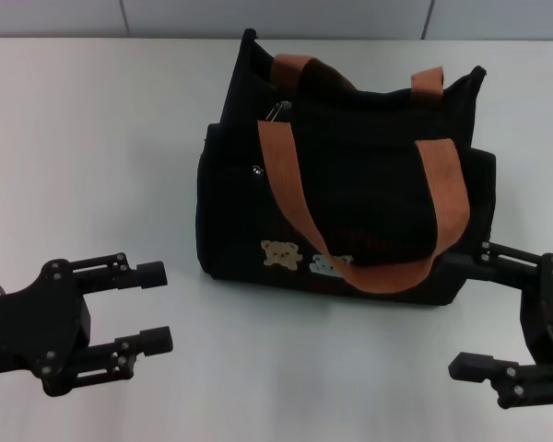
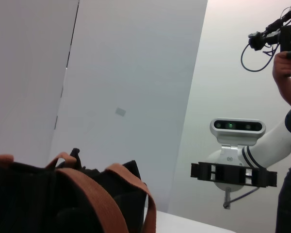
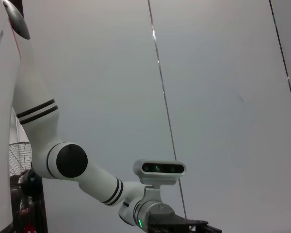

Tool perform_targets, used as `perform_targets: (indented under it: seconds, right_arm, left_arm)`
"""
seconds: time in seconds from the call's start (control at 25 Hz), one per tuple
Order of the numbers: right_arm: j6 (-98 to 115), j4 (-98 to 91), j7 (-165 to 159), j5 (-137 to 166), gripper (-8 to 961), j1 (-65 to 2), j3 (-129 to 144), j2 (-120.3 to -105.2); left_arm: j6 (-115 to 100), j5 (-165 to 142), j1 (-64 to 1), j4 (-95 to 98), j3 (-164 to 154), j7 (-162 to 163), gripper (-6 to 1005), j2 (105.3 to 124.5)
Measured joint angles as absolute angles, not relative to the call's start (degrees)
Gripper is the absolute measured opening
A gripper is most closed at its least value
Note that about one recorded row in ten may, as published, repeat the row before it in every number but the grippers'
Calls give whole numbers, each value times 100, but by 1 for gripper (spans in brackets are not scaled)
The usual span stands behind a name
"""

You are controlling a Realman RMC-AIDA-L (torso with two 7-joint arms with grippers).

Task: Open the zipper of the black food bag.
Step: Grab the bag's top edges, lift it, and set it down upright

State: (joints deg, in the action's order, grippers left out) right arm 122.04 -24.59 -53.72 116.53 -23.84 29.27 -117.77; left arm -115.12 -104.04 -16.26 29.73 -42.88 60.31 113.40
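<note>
1. One black food bag [image 1: 350,184] stands upright on the white table [image 1: 92,147], ahead of both grippers and between them, nearer the right one.
2. Two orange-brown webbing handles [image 1: 286,175] are on the bag: one loops down over the front face, the other arches over the top toward the back.
3. Two small patches sit low on the bag's front, a tan bear [image 1: 281,253] and, just beside it, a pale cloud [image 1: 330,266]; red lettering shows faintly above them.
4. The zipper [image 1: 278,111] shows as one silvery pull tab near the bag's upper left corner, well ahead of the left gripper and off toward the right gripper's side. A second small metal glint [image 1: 256,169] sits lower on the same side of the bag; what it is cannot be told.
5. The left gripper [image 1: 155,308] hovers above the table in front of the bag's left end, apart from it. Its two fingers are spread with a clear gap and grasp nothing.
6. The right gripper [image 1: 479,308] is beside the bag's right front corner. Its two fingers are parted wide, empty; the upper finger lies close against the bag's lower right edge, and contact cannot be told.
7. In the left wrist view the bag's top and one handle [image 2: 94,191] fill the lower corner, with the right gripper [image 2: 233,174] farther off.
</note>
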Motion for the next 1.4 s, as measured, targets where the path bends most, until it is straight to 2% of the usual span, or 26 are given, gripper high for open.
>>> perform_targets:
  seconds: [0.24,1.0,1.24,1.4]
  right_arm:
    - [12197,-2461,-5376,11649,830,-2382,2923,-11777]
    - [12200,-2477,-5472,11617,830,-2364,2713,-11743]
    - [12215,-2511,-5927,11613,830,-2334,2361,-11670]
    - [12140,-2512,-5774,11613,831,-2219,2303,-11701]
  left_arm:
    - [-11497,-10374,-1663,2990,-4146,6018,653,11400]
    - [-11491,-10125,-1742,3007,-4053,6018,642,11434]
    - [-11276,-10120,-1744,3026,-3896,6068,640,11427]
    - [-10762,-10118,-1724,3011,-3466,6046,638,11536]
